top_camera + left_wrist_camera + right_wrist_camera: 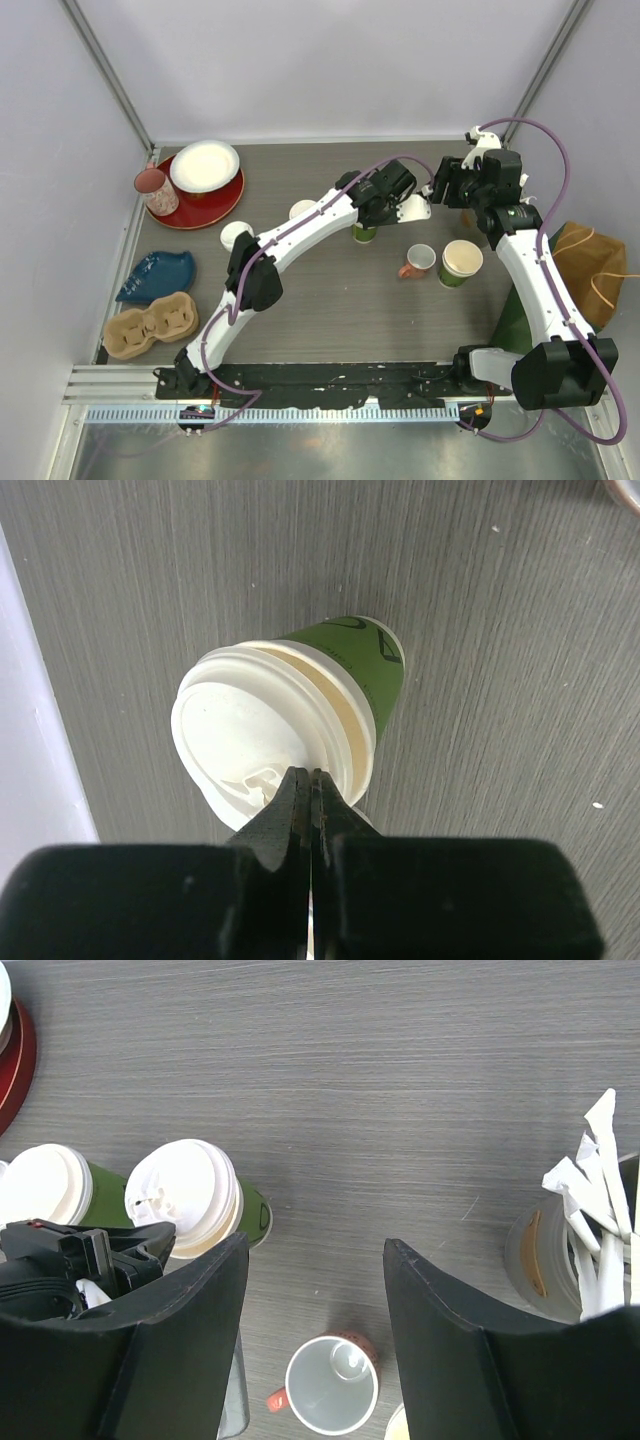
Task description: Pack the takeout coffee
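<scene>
Left claw [310,775]: fingers pressed together on the near rim of a white lid [250,720]. The lid sits tilted on a green paper cup [375,665], with a crescent of cream interior showing along one side. The cup stands upright at mid-tabletop [330,310].

Right claw [315,1250]: spread wide, holding nothing, hovering above the tabletop just beside the left claw.

Second lidded cup [45,1185]: upright, lid level, just beside the first cup on the side away from the right claw, not touching it.

Other items noted:
- A small mug [330,1385] with a reddish handle and a lidless green cup [461,263] stand close together near the right arm.
- A cardboard cup carrier [150,325] lies at the near left edge, well apart from both lidded cups.
- A brown paper bag [588,260] stands at the far right.
</scene>
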Action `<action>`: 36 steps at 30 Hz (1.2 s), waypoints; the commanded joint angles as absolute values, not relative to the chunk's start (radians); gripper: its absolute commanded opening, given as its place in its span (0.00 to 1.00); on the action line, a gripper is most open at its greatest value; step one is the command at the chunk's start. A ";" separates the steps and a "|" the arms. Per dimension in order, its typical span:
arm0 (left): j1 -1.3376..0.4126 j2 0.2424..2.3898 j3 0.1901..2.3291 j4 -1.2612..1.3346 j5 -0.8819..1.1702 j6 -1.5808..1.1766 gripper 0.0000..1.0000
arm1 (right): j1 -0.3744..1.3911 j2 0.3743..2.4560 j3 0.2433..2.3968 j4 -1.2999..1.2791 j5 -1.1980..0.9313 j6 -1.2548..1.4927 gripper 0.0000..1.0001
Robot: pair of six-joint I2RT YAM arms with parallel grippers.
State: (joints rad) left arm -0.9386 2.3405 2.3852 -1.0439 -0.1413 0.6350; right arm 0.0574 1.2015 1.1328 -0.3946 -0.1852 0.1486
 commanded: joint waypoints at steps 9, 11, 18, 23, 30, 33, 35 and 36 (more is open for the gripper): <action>-1.022 2.278 2.387 -0.999 -0.083 0.673 0.00 | 0.074 1.173 1.144 -0.354 -0.241 0.146 0.62; -1.026 2.279 2.387 -1.000 -0.081 0.673 0.00 | 0.074 1.173 1.144 -0.353 -0.238 0.147 0.62; -1.028 2.290 2.399 -0.997 -0.072 0.673 0.00 | 0.074 1.173 1.146 -0.354 -0.236 0.146 0.62; -1.028 2.304 2.402 -0.996 -0.046 0.658 0.00 | 0.074 1.173 1.146 -0.354 -0.230 0.146 0.62; -1.029 2.322 2.402 -0.999 -0.049 0.657 0.00 | 0.074 1.170 1.147 -0.357 -0.225 0.146 0.62; -1.029 2.322 2.401 -1.005 -0.037 0.658 0.00 | 0.075 1.172 1.149 -0.359 -0.225 0.144 0.62; -1.029 2.319 2.399 -1.003 -0.035 0.653 0.00 | 0.074 1.172 1.149 -0.360 -0.224 0.143 0.62; -1.032 2.318 2.399 -1.000 -0.032 0.652 0.00 | 0.074 1.170 1.149 -0.359 -0.224 0.143 0.62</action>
State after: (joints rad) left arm -0.9535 2.3402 2.3836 -1.0519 -0.1257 0.6037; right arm 0.0544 1.1885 1.1328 -0.4206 -0.1715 0.1341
